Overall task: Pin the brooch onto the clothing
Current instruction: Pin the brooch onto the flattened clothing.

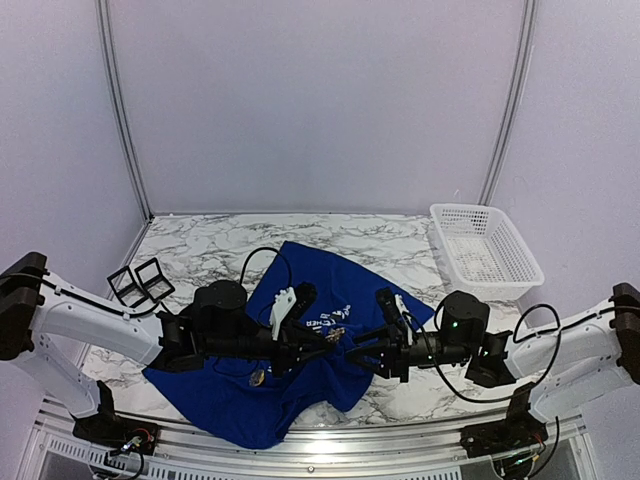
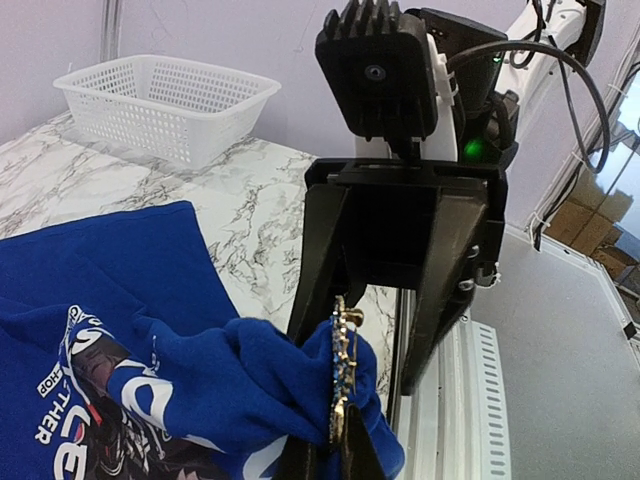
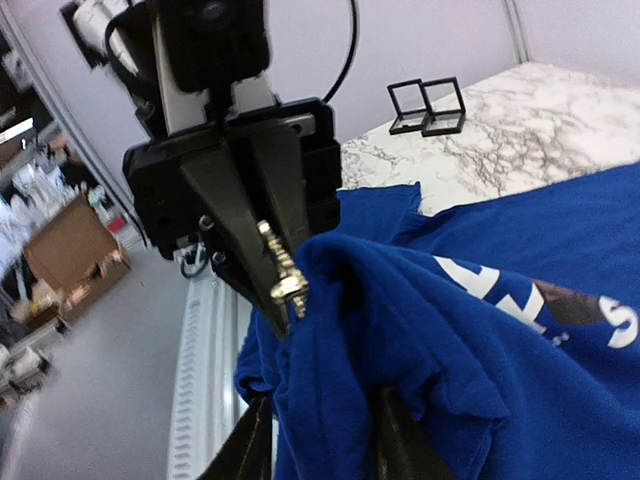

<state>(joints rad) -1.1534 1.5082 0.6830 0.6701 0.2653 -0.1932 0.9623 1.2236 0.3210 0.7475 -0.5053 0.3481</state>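
Top view, clothing: We saw the blue T-shirt (image 1: 230, 400) lying rumpled on the marble worktop (image 1: 200, 250), its printed chest drawn up into a ridge between the two arms.
Top view, pincers: The left pincer (image 1: 322, 338) reached in from 9 o'clock and the right pincer (image 1: 360, 348) from 3 o'clock, tips nearly meeting. We judged they faced each other so that one could offer cloth while the other brought the pin.
Top view, brooch: The brooch (image 1: 337, 333) glinted between the tips, over the print.
Top view, surroundings: A white basket (image 1: 487, 250) stood at 2 o'clock and two black frames (image 1: 140, 283) at 9 o'clock, both well apart from the work.
Left wrist view, right pincer: Its fingers stood apart, astride the raised fold. One lay against the cloth and the other seemed just clear of it, so we could not tell whether it pressed.
Left wrist view, brooch: It stood upright (image 2: 342, 350) against the crest of the fold.
Right wrist view, left pincer: Its fingers (image 3: 278, 315) were together, clamped on the brooch (image 3: 282, 275) and holding it edge-on to the cloth.
Right wrist view, fold: The cloth bulged up between the right pincer's own fingers at 6 o'clock and touched the brooch. Whether the pin had gone through was hidden.
Step judged: We took the pinning as mid-course, with the fastening unconfirmed.
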